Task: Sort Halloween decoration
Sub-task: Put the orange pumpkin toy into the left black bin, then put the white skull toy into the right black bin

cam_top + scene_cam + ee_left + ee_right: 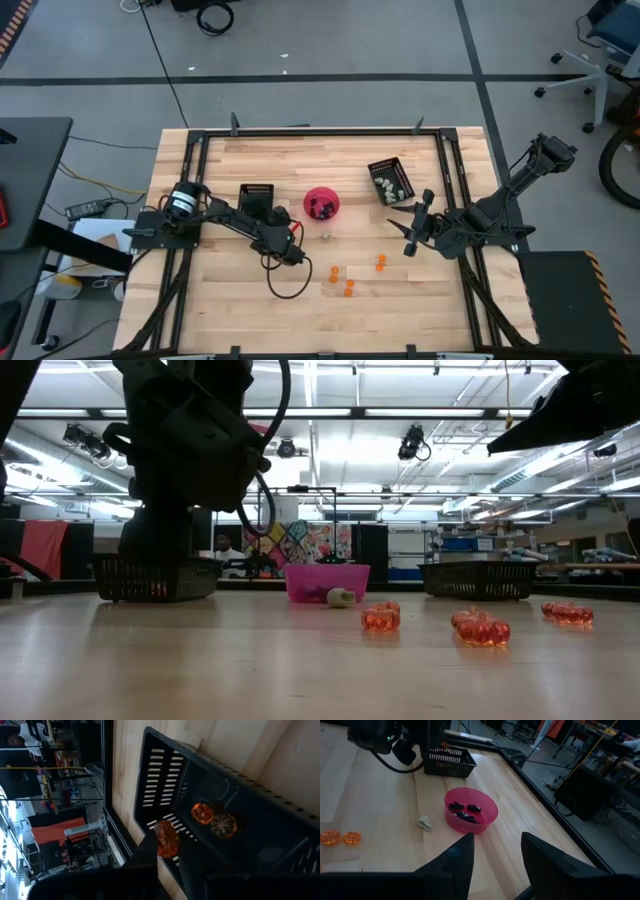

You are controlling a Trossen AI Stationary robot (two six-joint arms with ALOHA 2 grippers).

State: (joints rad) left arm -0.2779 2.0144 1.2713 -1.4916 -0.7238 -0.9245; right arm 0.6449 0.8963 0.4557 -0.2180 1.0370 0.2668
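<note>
Orange trinkets (348,279): several lie loose on the bare wood toward the table's front, in three small groups near one another; translucent, ribbed, pumpkin-like. Two further orange pieces (214,820) lie inside the left-hand black tray (256,196), and one more orange piece (166,839) sits between the left gripper's fingers above that tray. Black trinkets (465,813) are heaped in the pink bowl (490,809). One whitish-grey trinket (424,822) lies on the wood just beside the bowl. More whitish pieces (391,184) fill the right-hand tray (378,167).
</note>
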